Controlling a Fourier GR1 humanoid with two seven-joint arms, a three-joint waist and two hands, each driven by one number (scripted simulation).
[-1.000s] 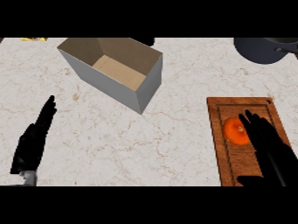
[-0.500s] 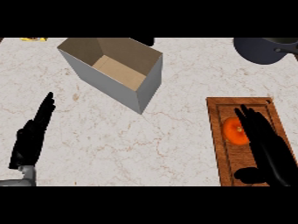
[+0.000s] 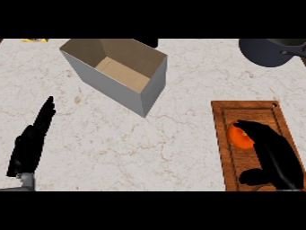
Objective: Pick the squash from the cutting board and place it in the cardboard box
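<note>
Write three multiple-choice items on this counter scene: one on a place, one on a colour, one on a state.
1. Where is the orange round squash?
A. in the box
B. on the brown wooden cutting board
C. in the pan

2. What colour are the outer walls of the open cardboard box?
A. grey
B. red
C. green

3. How is the left robot hand?
A. curled round the squash
B. inside the box
C. open, fingers straight, holding nothing

Answers: 1 B, the squash lies on the board under the right robot hand. 2 A, its sides show grey. 3 C, it is at the view's left, straight-fingered.

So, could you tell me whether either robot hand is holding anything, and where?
Nothing clearly: the right robot hand curls over the squash, hiding contact; the left robot hand is empty.
</note>
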